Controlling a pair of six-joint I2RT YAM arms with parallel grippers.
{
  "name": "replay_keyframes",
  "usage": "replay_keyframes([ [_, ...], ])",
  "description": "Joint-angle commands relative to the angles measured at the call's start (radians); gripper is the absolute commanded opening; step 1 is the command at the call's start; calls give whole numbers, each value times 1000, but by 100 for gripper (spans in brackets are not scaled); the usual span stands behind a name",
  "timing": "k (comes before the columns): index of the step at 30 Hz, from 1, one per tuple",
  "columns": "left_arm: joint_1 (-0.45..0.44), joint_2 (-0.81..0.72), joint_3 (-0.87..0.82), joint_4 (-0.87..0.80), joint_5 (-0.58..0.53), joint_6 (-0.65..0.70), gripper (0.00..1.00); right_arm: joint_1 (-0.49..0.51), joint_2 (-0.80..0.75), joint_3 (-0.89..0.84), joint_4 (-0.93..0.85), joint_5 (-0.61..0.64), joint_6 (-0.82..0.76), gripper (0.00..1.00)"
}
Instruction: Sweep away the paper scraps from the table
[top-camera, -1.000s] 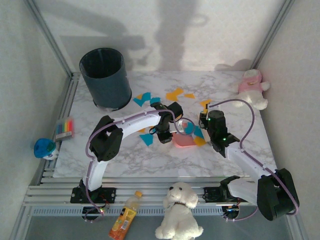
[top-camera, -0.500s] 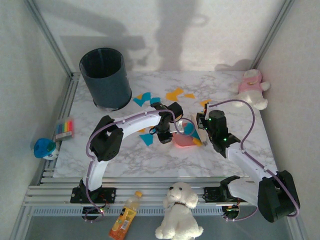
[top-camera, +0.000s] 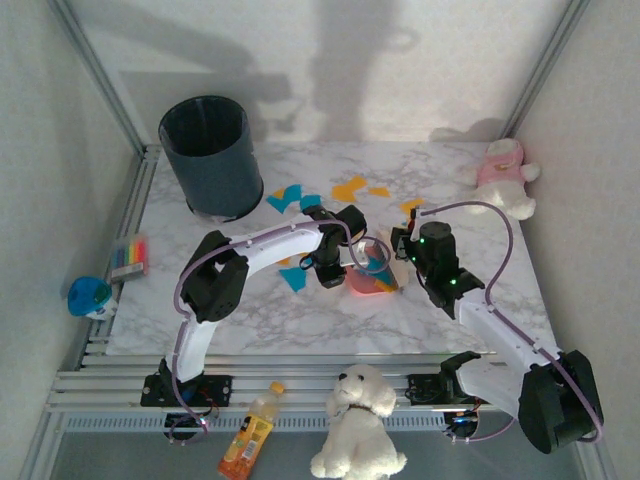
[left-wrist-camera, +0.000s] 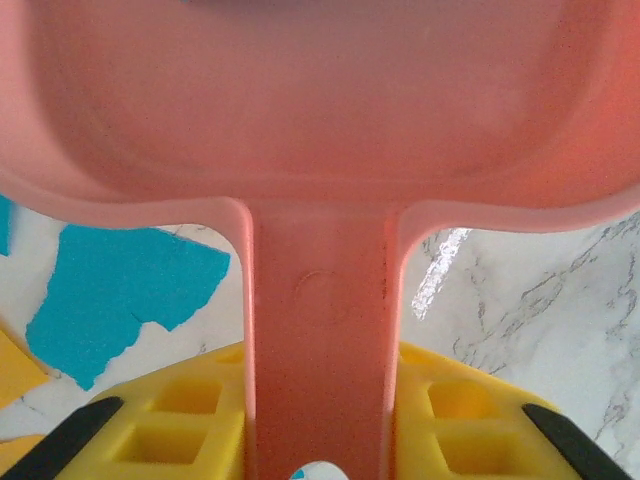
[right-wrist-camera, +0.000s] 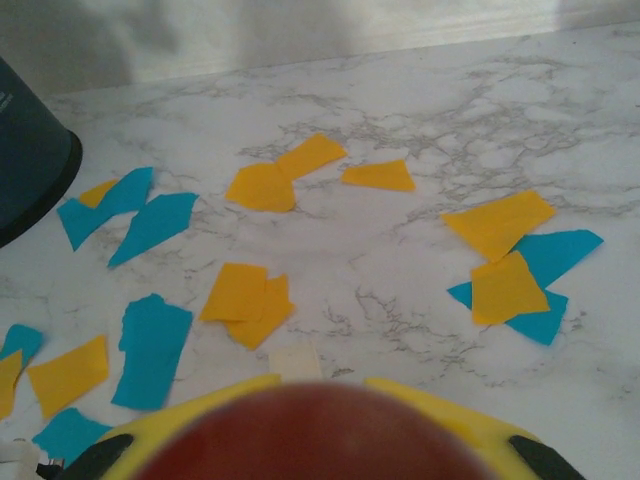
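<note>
my left gripper (top-camera: 330, 270) pinching pink dustpan (top-camera: 368, 283) handle, mouth toward right edge | right gripper (top-camera: 402, 250) clamped on red object (right-wrist-camera: 310, 435) (too blurred to name) | paper scraps (right-wrist-camera: 260, 185) strewn left-to-right across table (top-camera: 250, 320) far half

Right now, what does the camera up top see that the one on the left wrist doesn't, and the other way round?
From above you get the wider setting: the dark bin, a white toy dog, a pink-dressed soft toy and a drink bottle at the edges. The left wrist view gives the close-up: the left gripper shut on the handle of the pink dustpan, with a faint round mark moulded into it. Both take in the dustpan, the marble table and paper scraps lying on it.
</note>
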Motion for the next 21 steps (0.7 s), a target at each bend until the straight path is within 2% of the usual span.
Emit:
replay_keyframes([
  [1,-11,10,11,-11,22,19,0,9,-24,33,-24,-20,23,0],
  [10,-12,6,-8,0,20,19,0,9,-81,57,-57,9,23,0],
  [21,-11,-18,-32,22,57,28,0,10,-80,105,-66,35,34,0],
])
